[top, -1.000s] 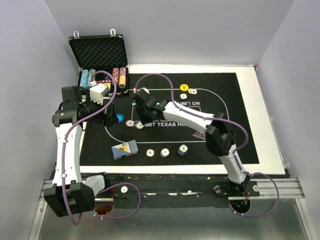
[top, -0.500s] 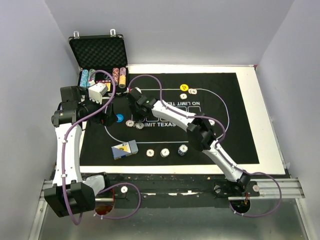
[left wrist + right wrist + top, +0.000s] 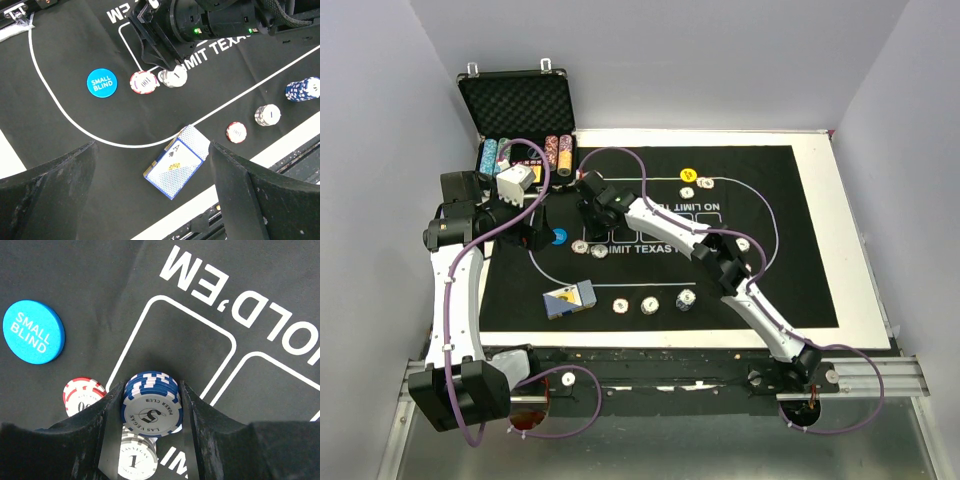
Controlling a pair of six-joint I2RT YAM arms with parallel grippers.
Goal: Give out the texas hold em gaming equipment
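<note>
My right gripper (image 3: 150, 389) is shut on a stack of blue-and-white poker chips (image 3: 152, 411), low over the mat's left end; it also shows in the top view (image 3: 592, 228). Beside it lie a grey chip stack (image 3: 136, 459), a red chip stack (image 3: 82, 395) and the blue SMALL BLIND button (image 3: 33, 331). My left gripper (image 3: 153, 147) is open and empty above the mat, with the blue-backed card deck (image 3: 178, 162) lying below between its fingers. The yellow button (image 3: 688, 175) and two chips (image 3: 706, 183) sit at the far side. The red triangular marker is hidden.
The black foam-lined case (image 3: 515, 105) stands open at the back left with rows of chips (image 3: 525, 152) in it. Three chip stacks (image 3: 649, 304) lie along the mat's near edge. The right arm (image 3: 720, 255) stretches across the mat's middle.
The right gripper has moved left toward the blue button, and the right arm's elbow has folded in closer to the mat's middle. The left arm has barely moved.
</note>
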